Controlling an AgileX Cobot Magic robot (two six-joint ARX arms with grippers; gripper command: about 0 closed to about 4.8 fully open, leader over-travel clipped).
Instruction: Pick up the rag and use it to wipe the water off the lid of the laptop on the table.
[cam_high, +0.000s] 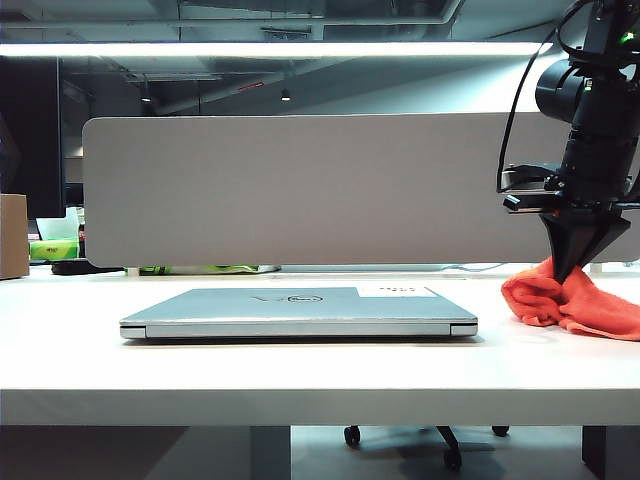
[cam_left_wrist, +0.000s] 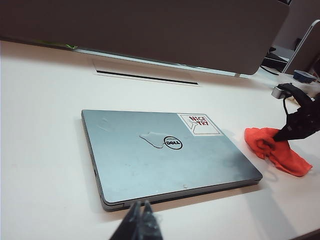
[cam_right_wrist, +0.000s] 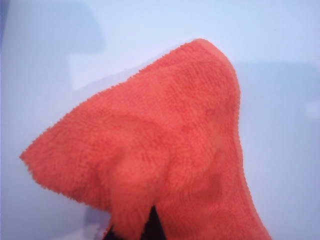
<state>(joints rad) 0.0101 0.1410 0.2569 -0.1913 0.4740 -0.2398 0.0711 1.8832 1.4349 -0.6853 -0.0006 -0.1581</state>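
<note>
The laptop (cam_high: 298, 312) lies closed and flat on the white surface (cam_high: 300, 375), near the middle of the exterior view, with its front edge toward the camera. Its lid (cam_left_wrist: 165, 155) is silver-grey. On the lid there is a dark oval logo (cam_left_wrist: 173, 143) and, near one back corner, a white sticker (cam_left_wrist: 199, 124) with red print. The water (cam_left_wrist: 154, 138) is a thin clear streak on the lid, just beside the logo and touching its edge.

The rag (cam_high: 570, 300) is orange-red and fuzzy. It lies crumpled on the surface to the right of the laptop in the exterior view, near it but not touching it. In the right wrist view the rag (cam_right_wrist: 165, 150) fills most of the picture, with a raised fold in the middle.

The right gripper (cam_high: 574, 268) points down at a slant over the rag. Its dark fingers (cam_right_wrist: 150, 226) come together to a point and are closed on a fold of the rag, with cloth on both sides of the tips. Most of the rag rests on the surface.

The left gripper (cam_left_wrist: 140, 222) shows only in the left wrist view, above the surface just in front of the near edge of the laptop. Its fingers (cam_left_wrist: 131, 225) are pressed together and hold nothing.

Behind the laptop a grey divider (cam_high: 300, 190) stands along the back of the surface.
</note>
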